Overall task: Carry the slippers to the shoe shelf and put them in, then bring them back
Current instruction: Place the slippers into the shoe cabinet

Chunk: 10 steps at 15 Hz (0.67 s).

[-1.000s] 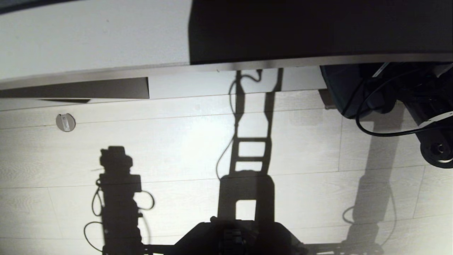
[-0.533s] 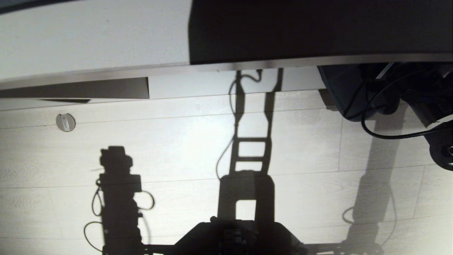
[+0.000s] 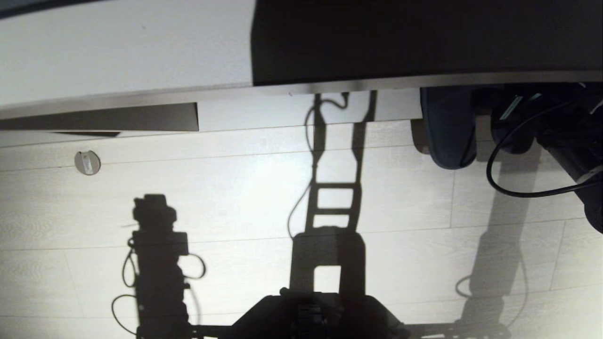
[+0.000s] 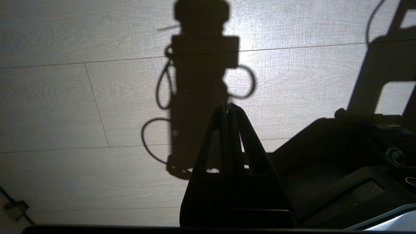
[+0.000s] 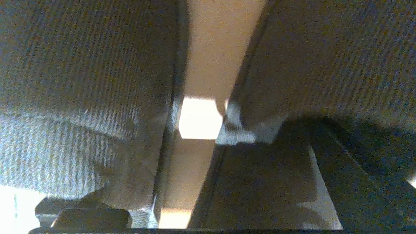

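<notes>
Pale plank floor [image 3: 235, 197], round floor fitting [image 3: 87, 162]

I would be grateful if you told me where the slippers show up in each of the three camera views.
Head view: one of the slippers shows at upper right, toe above the pale plank floor, heel under the shelf edge.
Left wrist view: not in it.
Right wrist view: ribbed fabric fills both sides, a bright gap between.
Shared landmark: the floor, in the head and left wrist views.
</notes>
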Available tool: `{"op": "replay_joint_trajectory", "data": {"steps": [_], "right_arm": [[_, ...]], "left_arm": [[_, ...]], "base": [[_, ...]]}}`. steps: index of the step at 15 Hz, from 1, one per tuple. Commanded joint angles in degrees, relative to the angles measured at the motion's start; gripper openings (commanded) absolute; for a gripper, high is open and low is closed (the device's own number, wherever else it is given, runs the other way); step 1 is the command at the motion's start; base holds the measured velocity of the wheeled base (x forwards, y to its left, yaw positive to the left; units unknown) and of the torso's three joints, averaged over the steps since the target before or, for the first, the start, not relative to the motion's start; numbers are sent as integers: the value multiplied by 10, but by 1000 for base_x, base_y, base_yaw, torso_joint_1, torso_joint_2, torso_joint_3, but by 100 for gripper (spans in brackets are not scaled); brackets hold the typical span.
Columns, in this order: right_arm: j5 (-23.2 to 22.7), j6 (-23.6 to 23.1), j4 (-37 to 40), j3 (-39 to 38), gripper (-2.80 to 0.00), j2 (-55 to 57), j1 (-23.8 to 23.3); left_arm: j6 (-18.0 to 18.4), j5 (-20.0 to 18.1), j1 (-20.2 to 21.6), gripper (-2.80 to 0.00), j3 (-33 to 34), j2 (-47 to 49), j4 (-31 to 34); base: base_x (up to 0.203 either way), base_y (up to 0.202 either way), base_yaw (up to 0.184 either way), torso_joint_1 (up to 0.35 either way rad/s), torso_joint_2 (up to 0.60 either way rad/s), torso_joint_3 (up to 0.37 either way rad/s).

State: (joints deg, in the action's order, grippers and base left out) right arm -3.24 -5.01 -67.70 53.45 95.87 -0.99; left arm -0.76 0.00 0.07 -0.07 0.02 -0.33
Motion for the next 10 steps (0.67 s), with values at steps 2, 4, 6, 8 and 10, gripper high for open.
{"op": "replay_joint_trajectory", "data": {"steps": [2,4,6,8,10], "right_arm": [[-1,-1,4,-20,0,-19,-1],[2,-1,5,-27,0,-32,-1],[3,-1,10,-31,0,-46,-1],[2,-1,28,-34,0,-62,0],[2,-1,50,-37,0,-82,-1]], "left_arm": [[0,0,0,-280,0,0,0],[0,0,1,-280,0,0,0],[0,0,1,-280,0,0,0],[0,0,0,-280,0,0,0],[0,0,0,-280,0,0,0]], "base": [[0,0,0,0,0,0],[0,0,0,0,0,0],[0,0,0,0,0,0],[0,0,0,0,0,0],[0,0,0,0,0,0]]}}
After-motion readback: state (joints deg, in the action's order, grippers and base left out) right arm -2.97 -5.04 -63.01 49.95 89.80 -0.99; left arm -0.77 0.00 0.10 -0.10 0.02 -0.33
